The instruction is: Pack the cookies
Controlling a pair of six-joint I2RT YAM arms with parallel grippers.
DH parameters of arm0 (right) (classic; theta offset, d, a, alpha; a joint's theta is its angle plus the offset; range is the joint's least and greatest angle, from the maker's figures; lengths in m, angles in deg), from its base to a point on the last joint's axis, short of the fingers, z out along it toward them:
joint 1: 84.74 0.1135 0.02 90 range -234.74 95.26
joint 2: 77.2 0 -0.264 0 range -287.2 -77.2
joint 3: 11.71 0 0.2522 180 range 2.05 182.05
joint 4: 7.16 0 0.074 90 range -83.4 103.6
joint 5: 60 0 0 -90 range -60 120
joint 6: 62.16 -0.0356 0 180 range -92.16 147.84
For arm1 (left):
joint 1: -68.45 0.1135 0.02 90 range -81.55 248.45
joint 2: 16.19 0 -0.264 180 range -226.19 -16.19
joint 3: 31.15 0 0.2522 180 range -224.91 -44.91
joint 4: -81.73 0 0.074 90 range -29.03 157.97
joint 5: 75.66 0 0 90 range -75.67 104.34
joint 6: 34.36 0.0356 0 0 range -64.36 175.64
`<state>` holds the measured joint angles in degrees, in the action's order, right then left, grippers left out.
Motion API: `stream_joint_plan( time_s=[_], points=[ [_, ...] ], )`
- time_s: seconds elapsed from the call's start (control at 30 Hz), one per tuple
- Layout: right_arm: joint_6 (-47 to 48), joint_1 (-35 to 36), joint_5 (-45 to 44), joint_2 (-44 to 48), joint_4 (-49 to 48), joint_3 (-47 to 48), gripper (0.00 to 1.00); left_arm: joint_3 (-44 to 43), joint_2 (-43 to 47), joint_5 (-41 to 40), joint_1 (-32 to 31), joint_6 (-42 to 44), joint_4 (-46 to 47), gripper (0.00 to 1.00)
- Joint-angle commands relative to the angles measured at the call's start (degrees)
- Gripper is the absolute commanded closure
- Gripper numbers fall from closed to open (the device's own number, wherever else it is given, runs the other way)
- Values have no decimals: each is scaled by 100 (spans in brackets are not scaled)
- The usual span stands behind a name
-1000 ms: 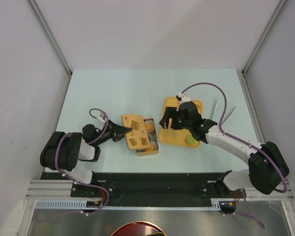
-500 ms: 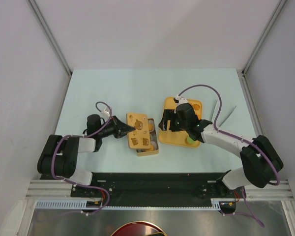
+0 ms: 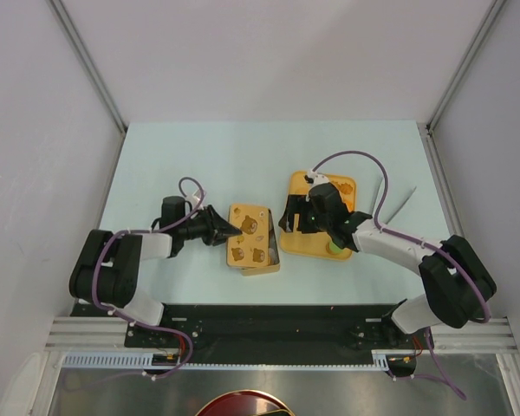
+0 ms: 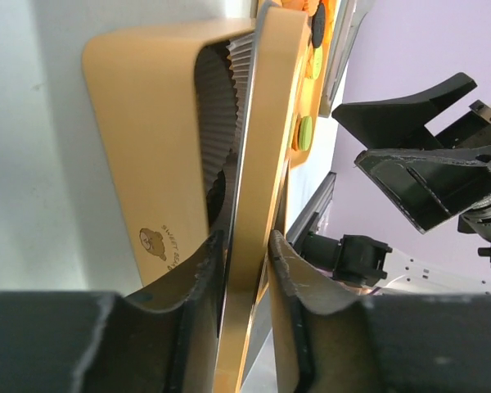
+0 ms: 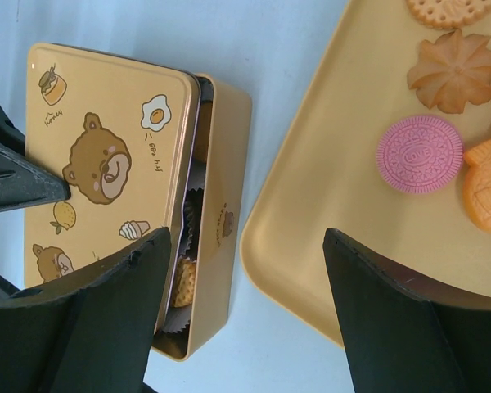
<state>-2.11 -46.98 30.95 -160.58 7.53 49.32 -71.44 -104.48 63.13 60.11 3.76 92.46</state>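
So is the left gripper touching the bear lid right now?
Touching. In the left wrist view the left gripper is opening, with the lid's edge still between its jaws.

A bear-printed lid (image 5: pixel 106 164) partly covers its tin (image 5: pixel 227 205), beside a yellow tray (image 5: pixel 335 188).
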Motion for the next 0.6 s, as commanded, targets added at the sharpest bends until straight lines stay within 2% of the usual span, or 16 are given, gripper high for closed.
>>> stream_joint_plan(
  time_s=[0.0,0.57],
  points=[
    [7,3,54,-74,-242,28,20,-265,-92,-283,-71,477,-656,67],
    [-19,47,72,-197,-277,46,20,-915,-57,-942,-133,1232,-2184,53]
  ],
)
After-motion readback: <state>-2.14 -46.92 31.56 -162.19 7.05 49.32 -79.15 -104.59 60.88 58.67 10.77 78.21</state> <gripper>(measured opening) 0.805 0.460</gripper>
